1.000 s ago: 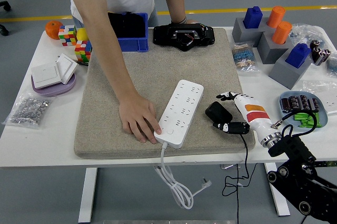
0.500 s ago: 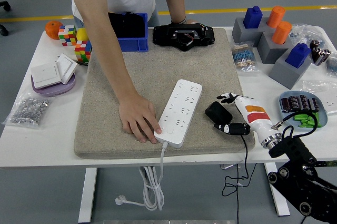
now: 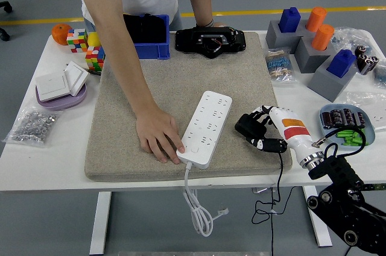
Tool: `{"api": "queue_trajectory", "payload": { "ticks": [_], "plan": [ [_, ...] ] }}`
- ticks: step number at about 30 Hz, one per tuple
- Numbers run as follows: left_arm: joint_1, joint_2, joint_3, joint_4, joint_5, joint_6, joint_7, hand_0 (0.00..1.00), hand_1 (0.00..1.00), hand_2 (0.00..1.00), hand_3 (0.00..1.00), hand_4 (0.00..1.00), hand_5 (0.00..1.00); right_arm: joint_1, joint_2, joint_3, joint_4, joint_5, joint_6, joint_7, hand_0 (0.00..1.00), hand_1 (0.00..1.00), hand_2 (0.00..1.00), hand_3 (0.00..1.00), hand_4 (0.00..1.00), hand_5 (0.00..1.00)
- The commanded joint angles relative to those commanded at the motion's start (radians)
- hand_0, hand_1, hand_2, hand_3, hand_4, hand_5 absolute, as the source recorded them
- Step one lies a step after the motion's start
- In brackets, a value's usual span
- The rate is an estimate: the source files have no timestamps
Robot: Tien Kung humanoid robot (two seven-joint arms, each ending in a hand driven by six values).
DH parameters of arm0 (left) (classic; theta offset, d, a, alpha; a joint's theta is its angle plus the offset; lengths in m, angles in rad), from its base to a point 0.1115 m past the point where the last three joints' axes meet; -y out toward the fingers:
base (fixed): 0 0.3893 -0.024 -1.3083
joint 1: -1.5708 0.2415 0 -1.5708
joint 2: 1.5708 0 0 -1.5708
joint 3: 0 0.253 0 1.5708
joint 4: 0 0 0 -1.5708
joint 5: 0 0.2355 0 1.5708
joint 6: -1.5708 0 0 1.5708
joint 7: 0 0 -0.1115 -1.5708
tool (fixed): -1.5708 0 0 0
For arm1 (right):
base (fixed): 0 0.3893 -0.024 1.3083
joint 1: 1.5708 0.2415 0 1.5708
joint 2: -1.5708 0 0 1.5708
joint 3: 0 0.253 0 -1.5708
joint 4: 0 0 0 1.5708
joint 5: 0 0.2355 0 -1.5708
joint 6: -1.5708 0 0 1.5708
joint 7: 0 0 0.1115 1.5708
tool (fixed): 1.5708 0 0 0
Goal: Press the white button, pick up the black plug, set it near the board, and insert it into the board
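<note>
Right hand (image 3: 263,128) closed around black plug (image 3: 247,124), held just above mat (image 3: 120,147). Plug judged light, rigid, smooth; best gripped by body sides, cord (image 3: 278,177) trailing off bench (image 3: 36,159) below wrist. Board (image 3: 208,124) just left of hand, steadied by person's hand (image 3: 158,137).

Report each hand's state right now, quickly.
Left hand: not in view.
Right hand: fingers curled around the black plug on the mat, beside the power strip.
</note>
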Motion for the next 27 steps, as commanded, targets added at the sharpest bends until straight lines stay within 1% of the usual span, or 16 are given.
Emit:
{"api": "queue_trajectory", "payload": {
  "ticks": [16,17,18,20,24,27],
  "plan": [
    [0.000,0.000,0.000,0.000,0.000,0.000,0.000,0.705,0.666,0.587,0.678,0.664,0.260,0.000,0.000,0.000,0.000,0.000,0.000,0.000,0.377,0.358,0.376,0.476,0.818,0.002],
    [0.000,0.000,0.001,0.000,-0.001,0.000,-0.001,0.704,0.666,0.587,0.678,0.664,0.260,0.000,0.000,-0.002,-0.001,0.000,0.000,0.000,0.241,0.212,0.242,0.400,0.714,0.002],
    [0.000,-0.001,0.003,0.000,-0.003,0.000,-0.002,0.704,0.666,0.587,0.678,0.664,0.260,0.000,0.001,-0.005,-0.002,-0.001,0.001,-0.001,0.241,0.212,0.242,0.400,0.714,0.002],
    [-0.001,0.000,0.002,0.000,-0.004,0.000,-0.002,0.704,0.666,0.587,0.678,0.664,0.260,-0.006,-0.004,-0.001,0.021,0.016,-0.004,0.024,0.241,0.212,0.242,0.400,0.714,0.002],
    [-0.001,0.000,-0.003,0.000,0.000,0.000,-0.001,0.705,0.666,0.587,0.678,0.665,0.260,-0.019,-0.019,0.028,0.104,0.033,0.000,0.031,0.232,0.216,0.240,0.406,0.710,0.002],
    [-0.001,0.000,-0.004,0.000,0.001,0.000,-0.001,0.705,0.666,0.587,0.678,0.665,0.260,-0.019,-0.019,0.030,0.109,0.034,0.001,0.031,0.232,0.216,0.240,0.406,0.710,0.002]
  ]
}}
